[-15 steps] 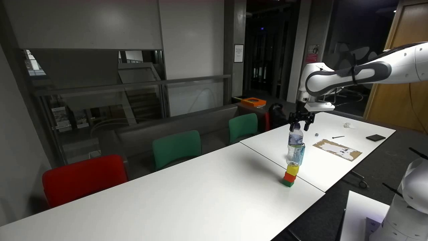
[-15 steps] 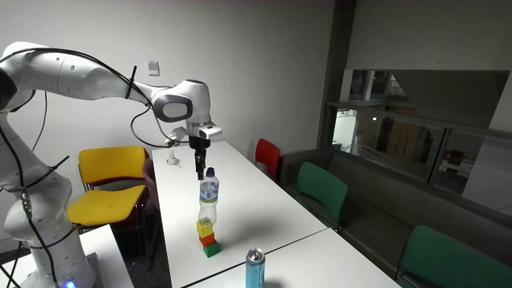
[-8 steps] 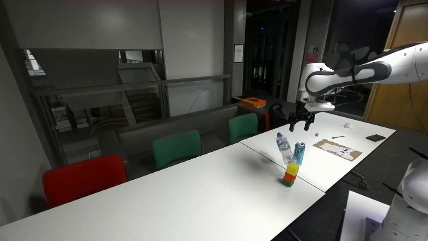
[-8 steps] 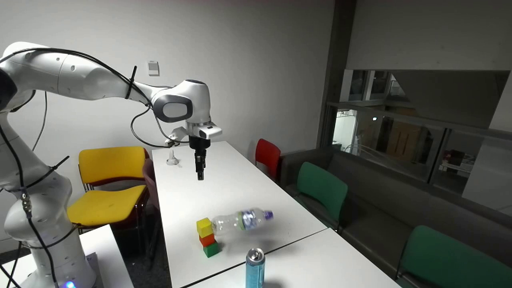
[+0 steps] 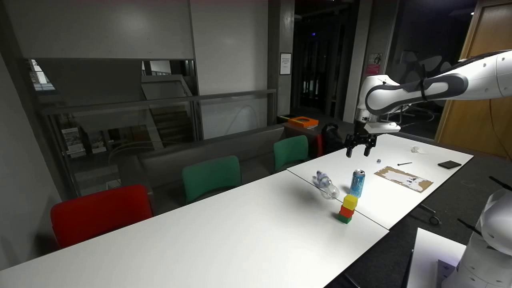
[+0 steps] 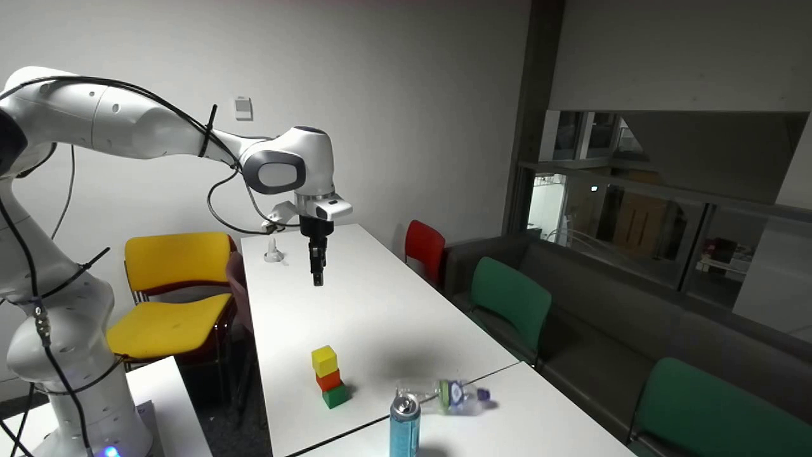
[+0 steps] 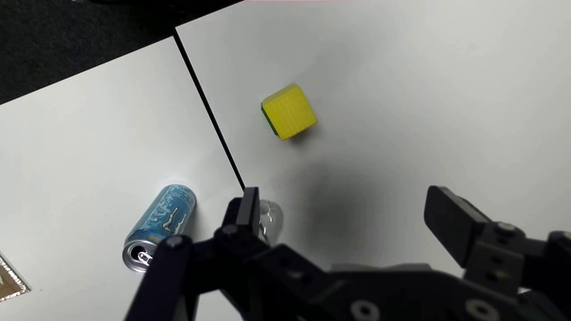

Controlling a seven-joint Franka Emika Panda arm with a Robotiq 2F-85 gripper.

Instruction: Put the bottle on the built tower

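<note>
The tower stands as three stacked cubes: yellow [image 5: 350, 202] on top, red-orange [image 5: 346, 211] in the middle, green [image 5: 345, 219] at the bottom. In an exterior view the stack [image 6: 324, 360] is upright with nothing on it. In the wrist view the yellow cube [image 7: 291, 112] shows from above. The clear bottle with a purple cap [image 6: 451, 393] lies on its side over the table seam, apart from the tower; it looks blurred in an exterior view [image 5: 326, 185]. In the wrist view the left finger hides most of the bottle [image 7: 271, 218]. My gripper [image 5: 358, 153] is open and empty above the table [image 7: 343, 200].
A blue can [image 6: 404, 425] stands upright close to the bottle, also in the wrist view [image 7: 163, 218]. A cardboard piece [image 5: 404, 179] and a dark flat object [image 5: 449, 164] lie further along the table. Green chairs [image 5: 212, 178] line the far side.
The bottle was upright on the yellow cube, its top by the gripper. It tipped off sideways and now lies on the table near the can. The arm, open gripper and cubes have not visibly moved.
</note>
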